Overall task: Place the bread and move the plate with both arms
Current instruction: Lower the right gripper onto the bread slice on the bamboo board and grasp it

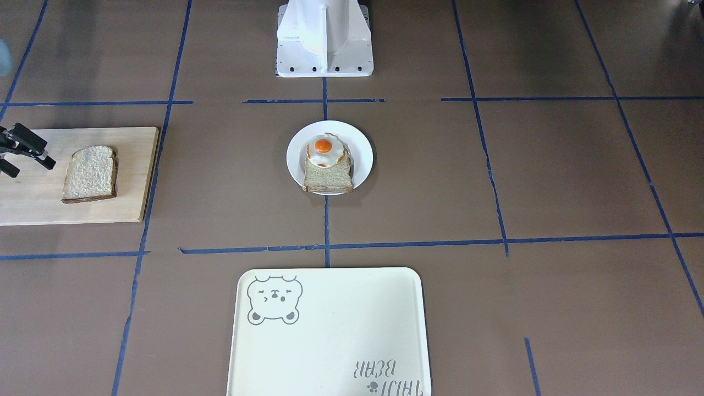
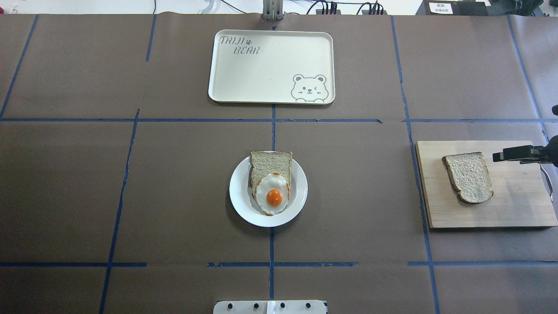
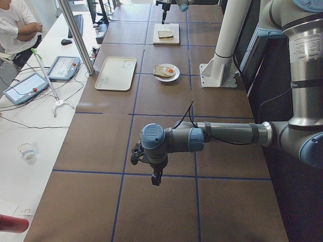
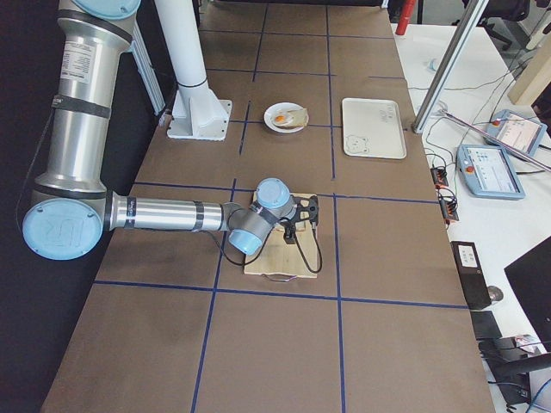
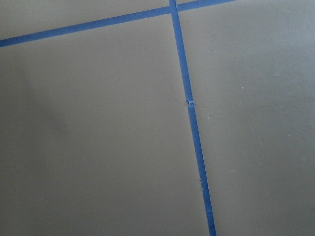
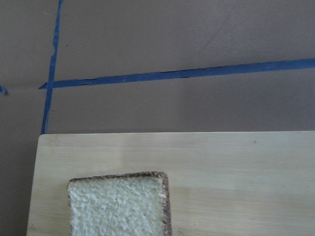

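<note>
The bread (image 1: 89, 173) is a thin dark-crusted slice lying flat on a wooden board (image 1: 33, 203) on the robot's right; it also shows in the overhead view (image 2: 468, 176) and the right wrist view (image 6: 118, 204). My right gripper (image 1: 34, 168) is open and empty, hovering over the board's outer side (image 2: 497, 156), just short of the bread. The white plate (image 1: 360, 148) sits at the table's centre (image 2: 239, 192) with a paler slice (image 2: 270, 162) and a fried egg (image 2: 273, 194) on it. My left gripper (image 3: 146, 161) hangs over bare table far from the plate; I cannot tell whether it is open or shut.
A cream bear tray (image 2: 270, 65) lies at the far side beyond the plate (image 1: 330, 330). The white pedestal base (image 1: 324, 38) stands on the robot's side. Blue tape lines cross the brown table. The left wrist view shows only table and tape.
</note>
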`<action>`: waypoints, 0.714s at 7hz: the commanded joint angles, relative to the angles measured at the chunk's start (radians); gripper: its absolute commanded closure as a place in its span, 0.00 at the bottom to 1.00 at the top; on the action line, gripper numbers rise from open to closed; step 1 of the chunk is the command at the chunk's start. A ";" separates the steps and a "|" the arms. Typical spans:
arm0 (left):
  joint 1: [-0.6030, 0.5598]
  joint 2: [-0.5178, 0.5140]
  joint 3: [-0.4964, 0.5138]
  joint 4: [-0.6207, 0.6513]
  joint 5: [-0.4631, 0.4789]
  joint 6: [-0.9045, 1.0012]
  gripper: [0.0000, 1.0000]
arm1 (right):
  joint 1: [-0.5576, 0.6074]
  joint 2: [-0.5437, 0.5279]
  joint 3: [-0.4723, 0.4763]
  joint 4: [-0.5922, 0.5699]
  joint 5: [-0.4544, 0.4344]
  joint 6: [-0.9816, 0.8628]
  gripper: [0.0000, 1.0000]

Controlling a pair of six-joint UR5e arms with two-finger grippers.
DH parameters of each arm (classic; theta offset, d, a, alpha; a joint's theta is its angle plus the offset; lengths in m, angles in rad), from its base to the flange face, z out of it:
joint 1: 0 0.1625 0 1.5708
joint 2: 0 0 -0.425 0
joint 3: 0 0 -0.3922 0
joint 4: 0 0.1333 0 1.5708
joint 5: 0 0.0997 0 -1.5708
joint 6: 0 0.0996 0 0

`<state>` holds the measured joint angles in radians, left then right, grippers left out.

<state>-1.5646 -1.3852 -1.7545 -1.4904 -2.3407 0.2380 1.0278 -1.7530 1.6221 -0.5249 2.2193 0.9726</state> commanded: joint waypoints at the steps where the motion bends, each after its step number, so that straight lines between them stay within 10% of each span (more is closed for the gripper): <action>1: 0.000 0.000 0.001 0.001 0.003 0.000 0.00 | -0.061 0.047 -0.040 0.011 -0.043 0.014 0.06; 5: 0.002 0.000 0.009 -0.001 0.001 0.001 0.00 | -0.078 0.049 -0.067 0.013 -0.044 0.012 0.17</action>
<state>-1.5634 -1.3852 -1.7465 -1.4910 -2.3393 0.2391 0.9522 -1.7047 1.5578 -0.5102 2.1756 0.9845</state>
